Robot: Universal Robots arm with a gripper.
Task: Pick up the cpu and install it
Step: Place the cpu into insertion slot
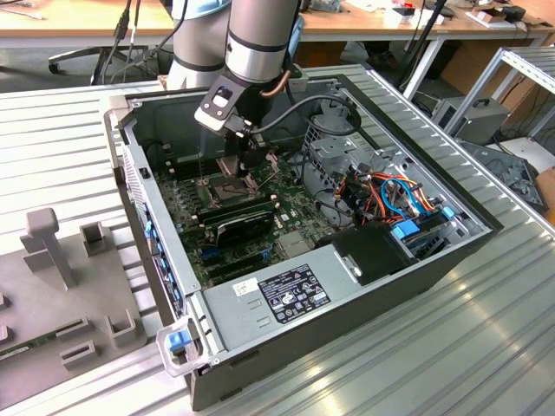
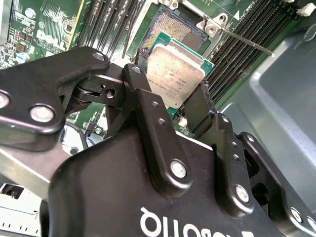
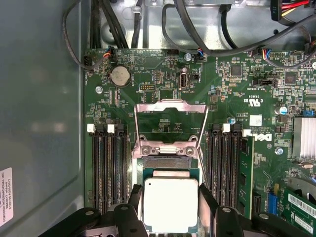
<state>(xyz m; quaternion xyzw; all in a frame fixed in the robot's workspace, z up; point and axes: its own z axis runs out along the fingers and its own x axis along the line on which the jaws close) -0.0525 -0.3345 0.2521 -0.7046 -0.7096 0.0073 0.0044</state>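
Observation:
The cpu (image 2: 174,71), a small square chip with a dull grey-tan face on a green edge, sits between my black fingers (image 2: 146,94). My gripper (image 2: 175,81) is opening around it at two opposite sides. In the first wrist view the cpu (image 3: 170,203) hangs over the near part of the open socket (image 3: 168,163), whose metal frame lid (image 3: 170,111) is flipped up. The socket's bare contact bed (image 2: 173,27) shows just beyond the chip. In the exterior view my gripper (image 1: 234,166) hangs low inside the open computer case, just above the socket (image 1: 221,186).
Black memory slots (image 3: 108,168) flank the socket on both sides, and its lever (image 2: 247,42) sticks out. Cables (image 1: 395,195) and a drive cage (image 1: 342,143) fill the case's right half. The power supply (image 1: 286,295) lies in front. A grey fixture (image 1: 61,260) stands at the exterior view's left.

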